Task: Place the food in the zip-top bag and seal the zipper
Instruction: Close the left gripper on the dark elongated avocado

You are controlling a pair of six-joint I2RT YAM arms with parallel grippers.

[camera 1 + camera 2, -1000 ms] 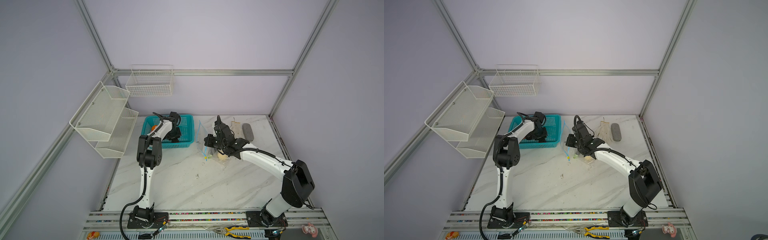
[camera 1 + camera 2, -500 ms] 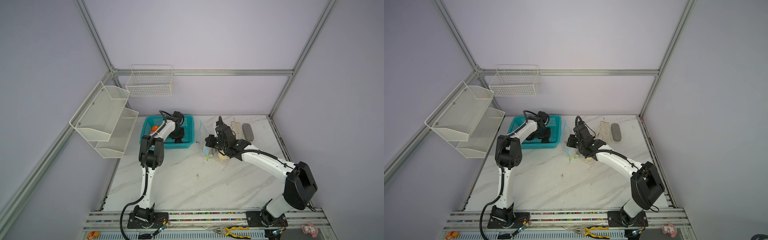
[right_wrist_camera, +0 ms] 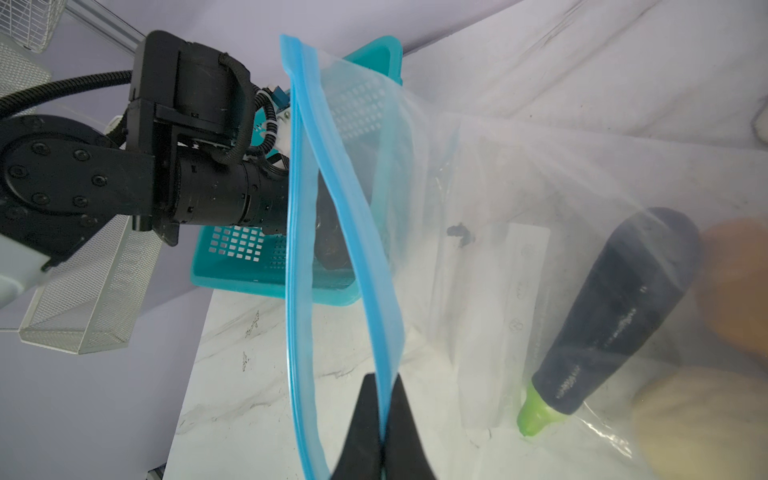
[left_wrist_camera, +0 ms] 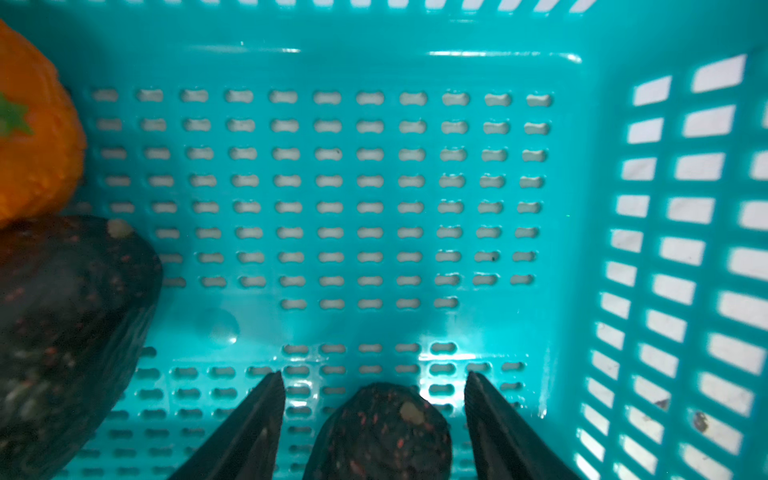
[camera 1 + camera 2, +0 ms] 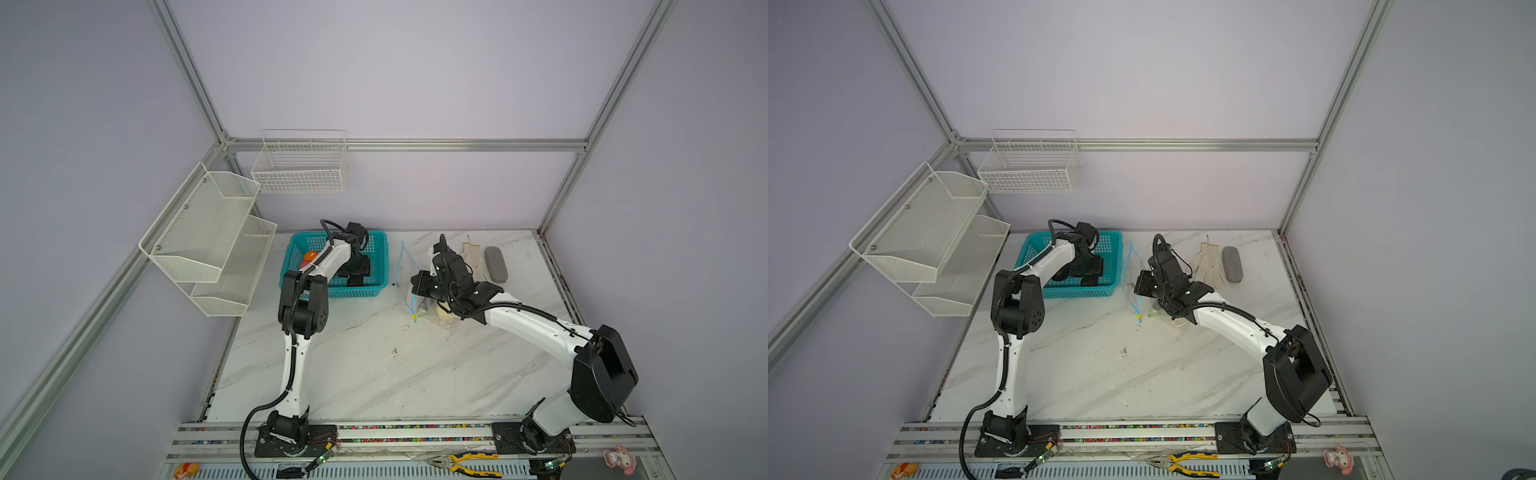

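Observation:
In the left wrist view my left gripper [image 4: 372,376] stands open inside the teal basket [image 4: 415,70]. A black-brown lump [image 4: 382,432] lies between its fingers with a gap on each side. A bigger dark lump [image 4: 62,332] and an orange ball [image 4: 33,137] lie further along the basket floor. My right gripper [image 3: 382,378] is shut on the light-blue zipper [image 3: 299,208], holding the mouth of the zip-top bag [image 3: 498,187] up and open. Inside the bag lie a dark eggplant [image 3: 623,311], an orange ball [image 3: 739,282] and a cream ball [image 3: 706,424]. The yellow slider [image 5: 414,316] hangs at the strip's low end.
The basket [image 5: 332,293] stands at the back left, the bag [image 5: 405,270] just right of it. A white glove [image 5: 473,257] and a grey oblong [image 5: 495,264] lie behind the right arm. Wire racks [image 5: 208,232] hang on the left wall. Pliers [image 5: 465,461] lie on the front rail.
My left arm has shifted slightly rightward over the basket and its jaws have opened wider. The right arm has kept the bag's mouth held up in place.

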